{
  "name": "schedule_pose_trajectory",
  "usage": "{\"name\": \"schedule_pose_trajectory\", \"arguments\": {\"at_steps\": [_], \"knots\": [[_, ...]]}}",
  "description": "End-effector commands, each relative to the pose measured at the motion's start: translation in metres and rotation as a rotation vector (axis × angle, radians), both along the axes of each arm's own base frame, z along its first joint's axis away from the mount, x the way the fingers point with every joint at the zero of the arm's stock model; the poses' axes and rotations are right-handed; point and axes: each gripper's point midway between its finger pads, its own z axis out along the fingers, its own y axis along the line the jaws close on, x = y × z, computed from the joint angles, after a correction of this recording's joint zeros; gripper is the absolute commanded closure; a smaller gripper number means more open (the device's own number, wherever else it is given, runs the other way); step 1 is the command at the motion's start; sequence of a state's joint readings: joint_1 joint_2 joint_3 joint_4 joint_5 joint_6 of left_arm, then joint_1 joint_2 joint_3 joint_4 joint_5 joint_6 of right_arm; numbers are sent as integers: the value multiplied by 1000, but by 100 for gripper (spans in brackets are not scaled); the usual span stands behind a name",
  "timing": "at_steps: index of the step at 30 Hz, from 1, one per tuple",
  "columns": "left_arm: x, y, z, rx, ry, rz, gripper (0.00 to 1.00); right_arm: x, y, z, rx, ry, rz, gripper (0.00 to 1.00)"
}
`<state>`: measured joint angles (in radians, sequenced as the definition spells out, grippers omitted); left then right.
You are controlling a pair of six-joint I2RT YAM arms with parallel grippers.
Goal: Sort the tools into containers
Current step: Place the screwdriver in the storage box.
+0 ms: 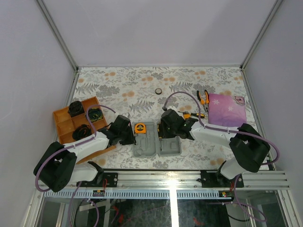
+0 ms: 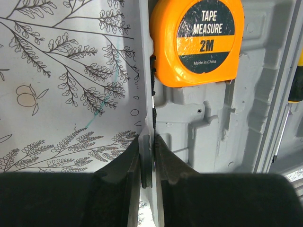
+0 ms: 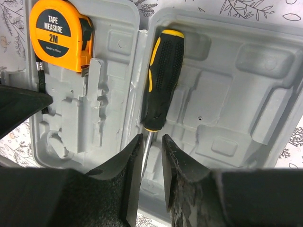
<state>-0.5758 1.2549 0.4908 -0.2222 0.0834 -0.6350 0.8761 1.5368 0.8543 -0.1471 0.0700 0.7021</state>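
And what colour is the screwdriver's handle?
The screwdriver handle is black with yellow, clearest in the right wrist view.

The left arm [image 1: 90, 142] and right arm [image 1: 213, 135] reach in low from the near edge of the tabletop [image 1: 132, 85], wrists turned toward each other. The left gripper [image 2: 149, 142] pinches the left wall of the case [image 2: 203, 127]. The right gripper [image 3: 151, 142] points down, its fingers [image 3: 128, 179] a narrow gap apart.

— The overhead view?
— High above the near edge, looking down on the whole table [image 1: 118, 85].
— The wrist views?
— Close over the open tool case [image 3: 227, 94], both showing the orange tape measure [image 2: 196, 40].
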Motion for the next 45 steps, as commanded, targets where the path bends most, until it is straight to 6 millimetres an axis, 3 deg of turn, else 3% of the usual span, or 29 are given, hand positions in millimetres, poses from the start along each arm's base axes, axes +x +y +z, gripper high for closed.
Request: {"name": "schedule_pose_trajectory", "arguments": {"at_steps": [1,21,30,40,45], "knots": [[-3,-2,1,-13,7,-10,88,17,8,13,8,-52,-5,71],[-5,-1,1,-10,5,-14,88,29,17,1,6,-29,15,74],[-5,-1,1,-8,5,-15,88,24,15,-6,-16,-4,30,76],[-5,-4,-1,-10,15,-36,88,13,0,-38,-184,109,94,80],[-4,-5,0,-11,13,-40,88,7,-11,-51,-282,171,124,88]]}}
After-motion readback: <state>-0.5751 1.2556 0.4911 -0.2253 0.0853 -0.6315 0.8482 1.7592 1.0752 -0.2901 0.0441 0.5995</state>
